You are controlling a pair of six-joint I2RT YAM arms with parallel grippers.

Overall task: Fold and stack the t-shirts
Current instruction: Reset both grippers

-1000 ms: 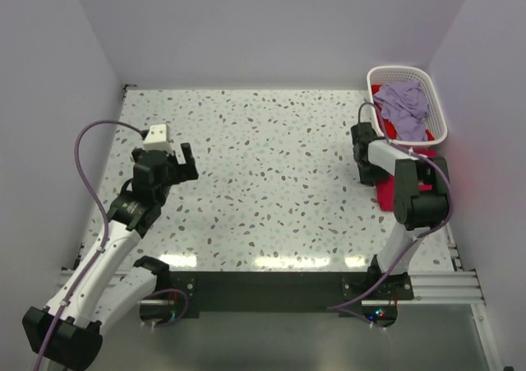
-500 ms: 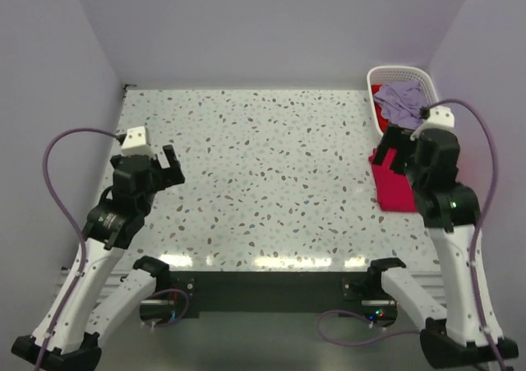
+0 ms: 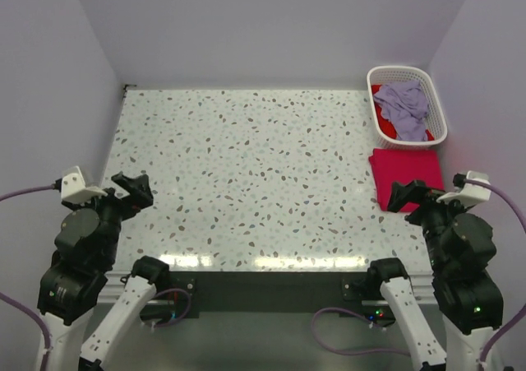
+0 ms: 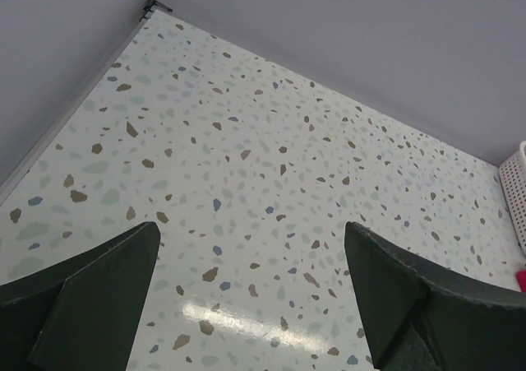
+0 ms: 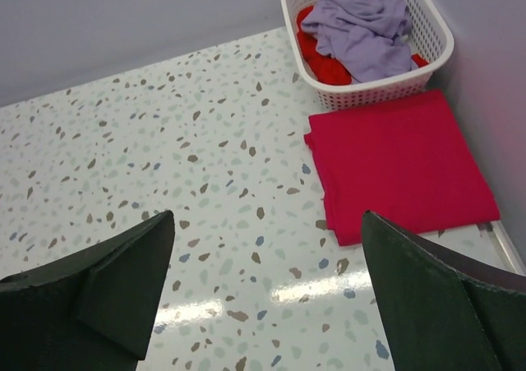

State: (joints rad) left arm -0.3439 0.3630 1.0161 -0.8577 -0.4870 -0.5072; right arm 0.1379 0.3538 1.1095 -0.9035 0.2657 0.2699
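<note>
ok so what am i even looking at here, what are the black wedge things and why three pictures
This is a robot with a left arm and a right arm, bolted at the near edge of a speckled table. The wide picture comes from a fixed camera above and behind them. The other two come from a camera on each wrist, so the dark wedges are that arm's own fingers. The left end effector and the right end effector are both open and hold nothing. At the table's far right stands a white slotted basket, with a crumpled lavender t-shirt on top of red cloth. Just in front of it lies a red t-shirt, folded into a neat rectangle.
</note>
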